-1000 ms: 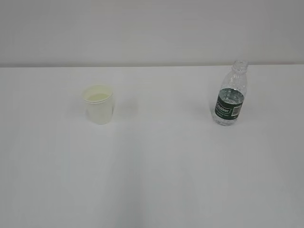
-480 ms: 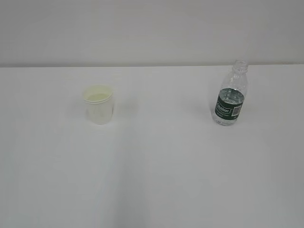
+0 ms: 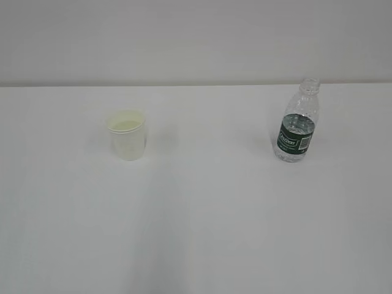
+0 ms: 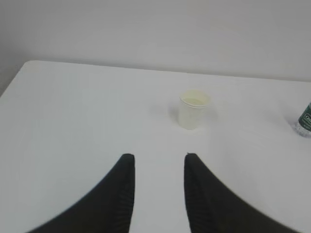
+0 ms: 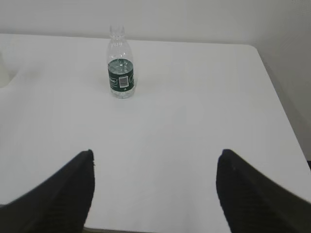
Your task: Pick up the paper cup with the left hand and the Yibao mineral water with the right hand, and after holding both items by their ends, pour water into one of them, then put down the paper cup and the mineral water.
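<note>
While both tools (image 4: 156, 158) (image 5: 155, 153) gape empty, paper cup (image 3: 127, 134) and Yibao mineral water (image 3: 297, 121) stand apart, unobstructed.

We find the paper cup (image 3: 128, 135) upright on the table (image 3: 202, 233), left of centre; the Yibao mineral water (image 3: 297, 122) stands upright on the same surface, well apart to its right and about level with it; a wall (image 3: 196, 37) rises behind the table.
</note>
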Robot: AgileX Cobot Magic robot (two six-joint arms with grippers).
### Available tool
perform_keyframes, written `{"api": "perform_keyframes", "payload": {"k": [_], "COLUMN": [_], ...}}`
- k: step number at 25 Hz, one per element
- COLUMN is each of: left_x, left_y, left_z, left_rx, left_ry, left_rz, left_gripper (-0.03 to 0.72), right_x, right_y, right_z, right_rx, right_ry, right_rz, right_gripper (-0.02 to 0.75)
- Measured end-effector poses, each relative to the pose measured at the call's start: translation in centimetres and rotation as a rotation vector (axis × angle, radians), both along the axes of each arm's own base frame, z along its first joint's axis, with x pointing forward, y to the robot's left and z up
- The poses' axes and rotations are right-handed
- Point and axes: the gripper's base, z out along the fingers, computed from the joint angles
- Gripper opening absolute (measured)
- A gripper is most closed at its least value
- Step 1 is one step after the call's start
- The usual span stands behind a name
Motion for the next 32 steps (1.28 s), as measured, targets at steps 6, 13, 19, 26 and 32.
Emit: {"api": "perform_keyframes", "payload": {"k": [6,13,19,26,32], "left_x": [0.7,1.8,2.4,2.7,2.8], "left_y": [0.1,0.1,0.2,0.2,0.5], "left_z": [-1.0,-2.8,-4.0,-4.7,-4.7], "left_rx": [-0.004,0.0,0.006,0.023,0.058], "left_ry": [0.038,0.104,0.149,0.17,0.172], "left_rz": [0.001,-0.002,-0.006,-0.012,0.01], "left_gripper": [0.241,0.244,0.282,0.344,0.347], "right_x": [1.5,2.6,3.2,3.3,3.7], "right_y": [0.2,0.3,0.4,0.2,0.2], "right_z": [-1.8,-2.9,-3.8,-3.7,-4.3], "right_rx": [-0.008,-0.012,-0.015,-0.029,-0.036], "right_ry": [0.058,0.074,0.103,0.081,0.099], "right_rz": [0.001,0.004,0.004,-0.007,-0.011], "right_gripper": [0.589,0.589,0.589,0.589,0.589]}}
